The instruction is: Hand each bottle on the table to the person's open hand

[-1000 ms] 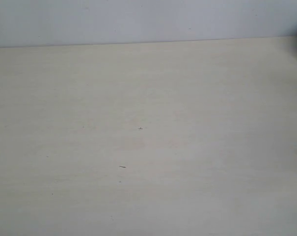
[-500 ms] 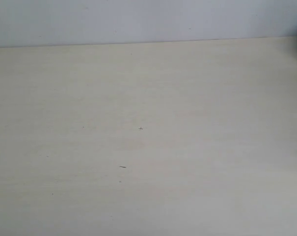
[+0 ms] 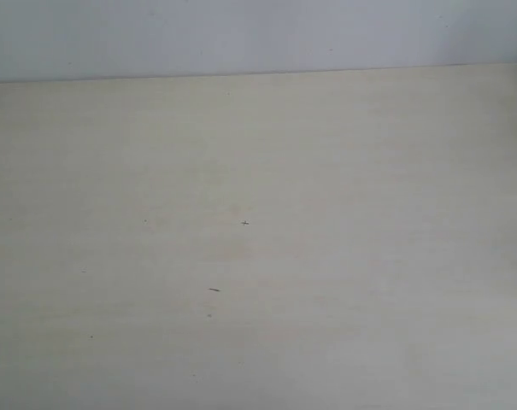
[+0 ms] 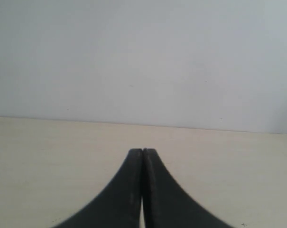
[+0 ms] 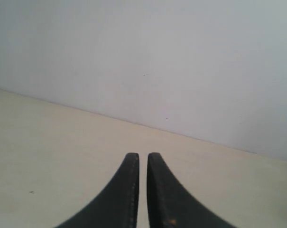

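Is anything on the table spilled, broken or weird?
Nothing is spilled or broken. The table shows only a few tiny dark specks. The one odd thing: no bottles and no hand appear in the exterior view.

The table (image 3: pixel 343 171) is cut off at three edges, and its dark specks (image 3: pixel 213 289) are too small to identify.

We spot one small change: the dark blur that sat at the right edge of the exterior view, about two o'clock, where the tabletop (image 3: pixel 497 94) meets the wall (image 3: pixel 258 34), has gone; that corner now shows pale.
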`<state>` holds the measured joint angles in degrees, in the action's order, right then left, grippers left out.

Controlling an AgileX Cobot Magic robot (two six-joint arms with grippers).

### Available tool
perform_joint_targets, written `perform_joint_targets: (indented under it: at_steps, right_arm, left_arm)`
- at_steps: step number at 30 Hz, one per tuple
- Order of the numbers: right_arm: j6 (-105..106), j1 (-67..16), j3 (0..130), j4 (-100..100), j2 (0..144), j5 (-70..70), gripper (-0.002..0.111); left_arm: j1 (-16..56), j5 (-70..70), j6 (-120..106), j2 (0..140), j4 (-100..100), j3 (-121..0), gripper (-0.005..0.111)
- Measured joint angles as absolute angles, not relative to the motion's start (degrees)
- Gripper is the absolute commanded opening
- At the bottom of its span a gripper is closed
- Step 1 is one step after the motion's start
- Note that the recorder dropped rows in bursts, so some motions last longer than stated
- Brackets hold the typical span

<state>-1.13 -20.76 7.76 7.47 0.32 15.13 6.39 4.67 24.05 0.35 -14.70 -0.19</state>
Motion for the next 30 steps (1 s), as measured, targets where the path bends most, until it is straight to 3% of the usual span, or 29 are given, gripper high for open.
perform_joint_targets:
  at_steps: [5, 14, 30]
  right_arm:
    - [-1.98, -13.70, 0.47, 5.91, 0.32, 3.48, 0.008]
    - [-2.98, -3.50, 0.25, 1.26, 0.32, 3.75, 0.008]
    - [-2.98, -2.90, 0.25, 1.03, 0.32, 7.77, 0.008]
  left_arm:
    - [6.39, 4.67, 24.05, 0.35, -14.70, -0.19, 0.001]
    - [6.39, 4.67, 24.05, 0.35, -14.70, -0.19, 0.001]
    - [6.39, 4.67, 24.05, 0.35, -14.70, -0.19, 0.001]
